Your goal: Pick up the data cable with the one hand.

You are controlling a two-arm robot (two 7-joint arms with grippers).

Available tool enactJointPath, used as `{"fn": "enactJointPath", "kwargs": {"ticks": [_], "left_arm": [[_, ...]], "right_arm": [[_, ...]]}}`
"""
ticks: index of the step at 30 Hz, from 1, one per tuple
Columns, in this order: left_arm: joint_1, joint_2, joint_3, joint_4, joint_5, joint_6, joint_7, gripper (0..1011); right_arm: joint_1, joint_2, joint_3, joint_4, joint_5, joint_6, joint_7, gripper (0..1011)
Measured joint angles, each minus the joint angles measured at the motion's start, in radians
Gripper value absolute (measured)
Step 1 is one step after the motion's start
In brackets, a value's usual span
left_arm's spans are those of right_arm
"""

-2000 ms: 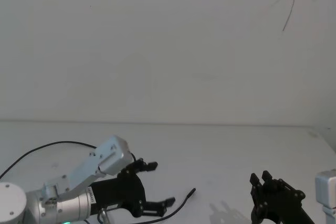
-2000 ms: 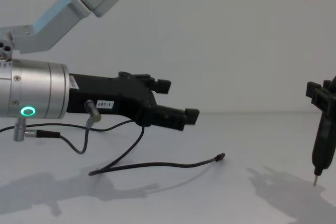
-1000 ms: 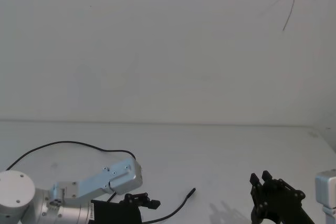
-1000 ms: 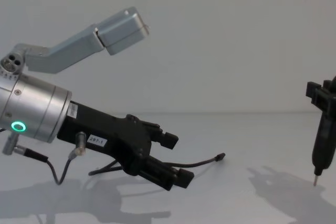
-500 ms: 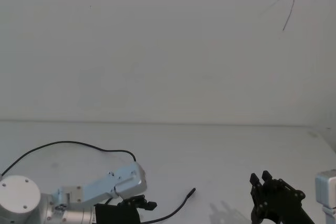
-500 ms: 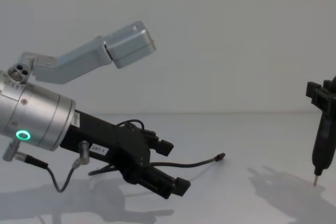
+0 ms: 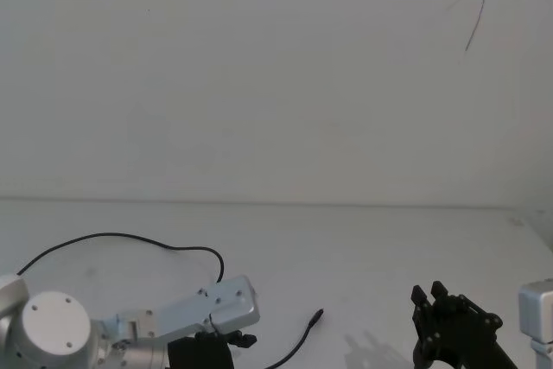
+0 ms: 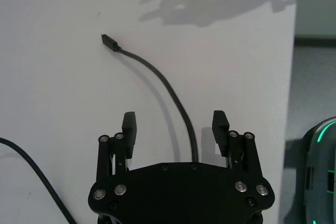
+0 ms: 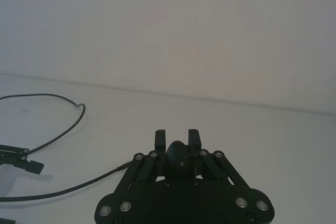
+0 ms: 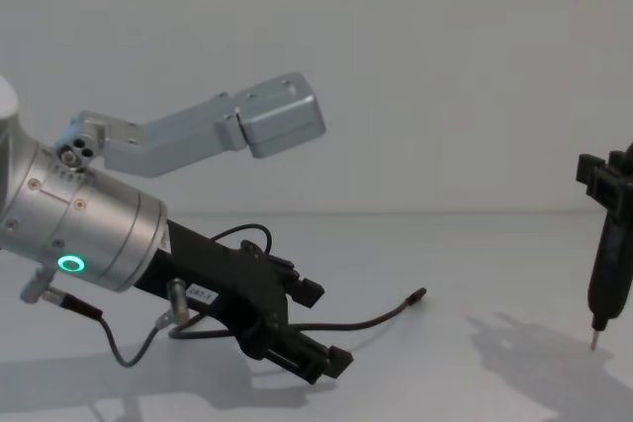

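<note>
A: Cable: what is it made of, and where is it?
B: The data cable (image 10: 361, 322) is a thin, dark, rubbery-looking cord. It lies in a shallow curve on the matte white table (image 10: 475, 264), with a small dark plug (image 10: 417, 295) at its free end, off to the right.
A: Left gripper?
B: The left gripper (image 10: 318, 327) is black and blocky, on a silver cylindrical wrist (image 10: 94, 219) with a green ring light (image 10: 69, 265) and a small white label (image 10: 205, 294). The arm comes in from the left, pitched forward and down, low over the table. Its jaws are spread wide with nothing pinched.
A: Does the wrist cam add anything?
B: Yes. There the cord runs between the two fingers (image 8: 129, 124), touching neither, then bends off to the plug. The chest view gives the side-on tilt, but I can't tell whether the lower finger touches the table. The head view puts the cable tip just right of the gripper.
A: Right side?
B: The right gripper (image 7: 449, 327) is parked above the table at the right, well apart from the cable. A slim black tool (image 10: 605, 274) points its pin tip down near the table.
</note>
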Motion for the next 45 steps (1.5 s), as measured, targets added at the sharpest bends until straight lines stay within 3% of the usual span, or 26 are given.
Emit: {"fn": "enactJointPath", "kwargs": {"ticks": [9,26,29,37,45], "left_arm": [[-0.007,-0.012,0.012,0.003,0.034,0.026,0.025,660],[-0.014,-0.022,0.023,0.005,0.062,0.048,0.047,110],[-0.014,-0.022,0.023,0.006,0.064,0.049,0.048,55],[-0.015,-0.023,0.023,0.006,0.066,0.050,0.049,50],[-0.001,-0.014,-0.002,0.004,0.032,-0.003,0.020,50]], "right_arm": [[0.000,0.000,0.000,0.000,0.000,0.000,0.000,251],[0.000,0.000,0.000,0.000,0.000,0.000,0.000,251],[0.000,0.000,0.000,0.000,0.000,0.000,0.000,251],[0.000,0.000,0.000,0.000,0.000,0.000,0.000,251],[0.000,0.000,0.000,0.000,0.000,0.000,0.000,251]]}}
